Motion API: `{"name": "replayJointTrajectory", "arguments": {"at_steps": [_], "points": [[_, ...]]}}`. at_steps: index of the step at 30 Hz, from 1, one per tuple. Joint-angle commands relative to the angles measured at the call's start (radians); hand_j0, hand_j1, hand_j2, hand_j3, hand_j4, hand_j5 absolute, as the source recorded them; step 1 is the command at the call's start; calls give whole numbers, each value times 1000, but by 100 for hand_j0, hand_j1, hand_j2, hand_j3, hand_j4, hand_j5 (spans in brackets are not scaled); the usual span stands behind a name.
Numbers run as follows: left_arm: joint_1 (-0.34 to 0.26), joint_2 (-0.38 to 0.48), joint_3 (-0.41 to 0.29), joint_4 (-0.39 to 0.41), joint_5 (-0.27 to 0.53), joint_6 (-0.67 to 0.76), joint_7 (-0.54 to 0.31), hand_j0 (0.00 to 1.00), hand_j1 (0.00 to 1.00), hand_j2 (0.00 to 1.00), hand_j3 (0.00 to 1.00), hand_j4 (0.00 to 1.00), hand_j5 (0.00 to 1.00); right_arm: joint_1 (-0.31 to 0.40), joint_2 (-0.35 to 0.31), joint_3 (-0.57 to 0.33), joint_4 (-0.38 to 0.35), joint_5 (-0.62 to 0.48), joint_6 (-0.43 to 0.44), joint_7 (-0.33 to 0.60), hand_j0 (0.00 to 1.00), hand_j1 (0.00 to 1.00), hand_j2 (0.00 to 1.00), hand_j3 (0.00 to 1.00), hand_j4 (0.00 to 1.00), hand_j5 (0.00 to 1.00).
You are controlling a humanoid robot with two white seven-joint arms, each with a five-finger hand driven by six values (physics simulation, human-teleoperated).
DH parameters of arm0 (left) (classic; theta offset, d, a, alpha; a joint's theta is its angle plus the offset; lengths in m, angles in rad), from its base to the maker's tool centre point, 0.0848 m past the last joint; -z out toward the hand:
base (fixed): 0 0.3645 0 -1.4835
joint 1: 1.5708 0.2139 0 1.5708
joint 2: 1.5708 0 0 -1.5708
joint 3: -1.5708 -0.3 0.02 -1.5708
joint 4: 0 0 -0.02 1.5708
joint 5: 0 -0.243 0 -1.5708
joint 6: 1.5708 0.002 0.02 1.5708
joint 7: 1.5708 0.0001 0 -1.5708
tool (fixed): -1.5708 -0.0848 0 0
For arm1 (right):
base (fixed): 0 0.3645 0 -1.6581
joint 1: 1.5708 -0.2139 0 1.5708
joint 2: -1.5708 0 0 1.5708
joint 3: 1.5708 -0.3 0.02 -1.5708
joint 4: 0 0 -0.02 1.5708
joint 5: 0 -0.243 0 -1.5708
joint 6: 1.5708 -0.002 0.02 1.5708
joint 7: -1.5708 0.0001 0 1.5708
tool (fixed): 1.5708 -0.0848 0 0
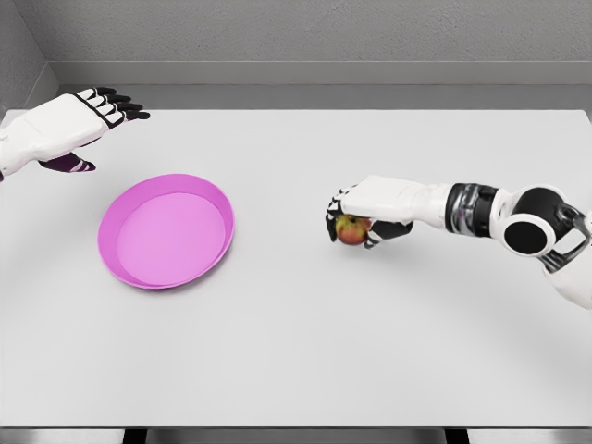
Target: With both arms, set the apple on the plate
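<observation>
The pink plate (166,231) sits on the white table (305,351) with nothing in it, so the main job is not yet done. The apple (352,229) lies well to the right of the plate, down at the table surface as far as I can tell, though I cannot make out whether it rests on the table or is just lifted clear.

The right hand (356,222) comes in from the right of the plate and has its dark-tipped fingers (331,222) curled over and around the apple, so that only part of the red and yellow skin shows beneath the palm. I judge that to be a grasp made or very nearly made.

The left hand (69,129) hovers behind the plate and to its left, above the table, fingers stretched out flat and holding nothing. It is well apart from the apple.

So, as I read it, the pick-up stage is in hand. Still left are carrying the apple across to the plate, setting it inside the rim, and letting go. What share the left hand takes in that is not yet plain from here.
</observation>
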State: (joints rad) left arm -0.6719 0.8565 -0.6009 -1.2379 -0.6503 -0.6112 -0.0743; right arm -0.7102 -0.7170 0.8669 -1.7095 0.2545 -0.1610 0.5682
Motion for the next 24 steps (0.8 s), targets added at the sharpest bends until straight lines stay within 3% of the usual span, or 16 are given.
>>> {"name": "replayJointTrajectory", "arguments": {"at_steps": [1, 24], "points": [[0, 1, 1, -2, 6, 0, 1, 100, 100, 100, 100, 100, 100, 0, 22, 18, -1, -3, 3, -1, 43, 43, 43, 43, 43, 43], [0, 1, 0, 0, 6, 0, 1, 100, 100, 100, 100, 100, 100, -72, 117, 104, 14, -3, 14, -2, 43, 43, 43, 43, 43, 43]]}}
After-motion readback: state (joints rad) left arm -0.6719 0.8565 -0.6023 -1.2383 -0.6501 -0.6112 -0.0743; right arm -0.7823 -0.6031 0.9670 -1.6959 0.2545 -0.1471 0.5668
